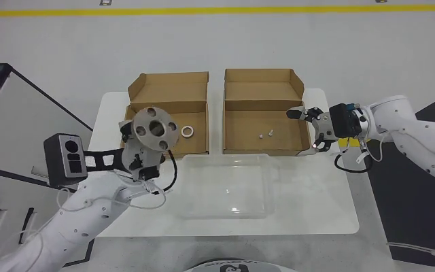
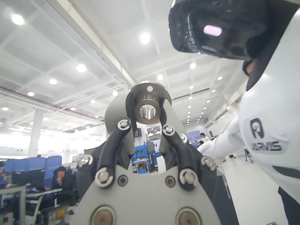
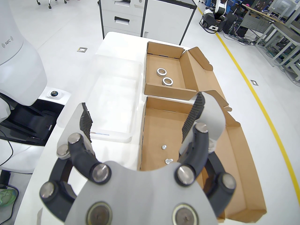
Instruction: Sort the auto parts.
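Note:
My left gripper [image 2: 146,112] points upward over the table's left side, shut on a round metal hub [image 2: 150,89] with a flange and several holes; seen from above, this hub [image 1: 155,129] hangs over the left half of the left cardboard box [image 1: 170,87]. A metal ring [image 1: 187,130] lies in that box; the right wrist view shows two rings [image 3: 161,71] [image 3: 167,81] there. The right cardboard box [image 1: 262,85] holds two small bolts [image 1: 259,135] [image 3: 164,147]. My right gripper [image 3: 141,111] [image 1: 304,131] stands open and empty at that box's right edge.
A clear plastic tray [image 1: 224,185] lies in front of both boxes on the white table [image 1: 326,211]. The box flaps stand up at the back. A grey cabinet [image 3: 145,12] stands beyond the table's left end.

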`<action>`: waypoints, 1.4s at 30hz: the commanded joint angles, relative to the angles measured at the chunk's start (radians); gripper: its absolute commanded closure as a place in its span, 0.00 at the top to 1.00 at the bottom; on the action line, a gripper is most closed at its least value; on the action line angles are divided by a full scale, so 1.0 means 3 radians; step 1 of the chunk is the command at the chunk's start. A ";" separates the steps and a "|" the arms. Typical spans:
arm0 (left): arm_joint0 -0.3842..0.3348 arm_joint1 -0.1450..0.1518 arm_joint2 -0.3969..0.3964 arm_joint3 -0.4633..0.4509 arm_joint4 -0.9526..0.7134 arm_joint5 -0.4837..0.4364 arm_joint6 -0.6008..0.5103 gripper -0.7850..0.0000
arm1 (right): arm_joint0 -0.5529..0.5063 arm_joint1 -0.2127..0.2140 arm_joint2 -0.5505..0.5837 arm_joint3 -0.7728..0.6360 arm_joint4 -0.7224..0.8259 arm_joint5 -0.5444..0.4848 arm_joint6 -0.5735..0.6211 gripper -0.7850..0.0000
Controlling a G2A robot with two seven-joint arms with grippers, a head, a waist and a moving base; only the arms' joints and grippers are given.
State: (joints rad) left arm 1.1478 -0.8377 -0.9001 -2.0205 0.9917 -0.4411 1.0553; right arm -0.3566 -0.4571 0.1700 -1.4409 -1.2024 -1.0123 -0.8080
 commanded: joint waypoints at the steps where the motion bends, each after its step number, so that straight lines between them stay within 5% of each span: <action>1: -0.0003 -0.0007 -0.0020 0.0100 0.0069 -0.0004 -0.0303 0.00 | 0.0000 0.0000 0.0000 0.0000 0.0000 0.0000 0.0000 1.00; 7: 0.0044 0.0005 -0.0095 0.0184 0.0329 -0.0081 -0.1269 0.00 | 0.0000 0.0000 0.0000 0.0000 0.0000 0.0000 0.0000 1.00; 28: -0.0254 -0.0197 -0.0127 0.0759 0.0538 0.0646 -0.2851 0.00 | 0.0000 0.0000 0.0000 0.0000 0.0000 0.0000 0.0000 1.00; 42: -0.0144 -0.0089 -0.0598 0.0557 0.1045 0.0163 -0.4485 0.00 | 0.0000 0.0000 0.0000 0.0000 0.0000 0.0000 0.0000 1.00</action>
State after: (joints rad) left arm 1.0997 -0.8651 -1.0752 -1.8455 1.3018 -0.3898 -0.2435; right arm -0.3566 -0.4571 0.1700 -1.4409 -1.2024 -1.0123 -0.8080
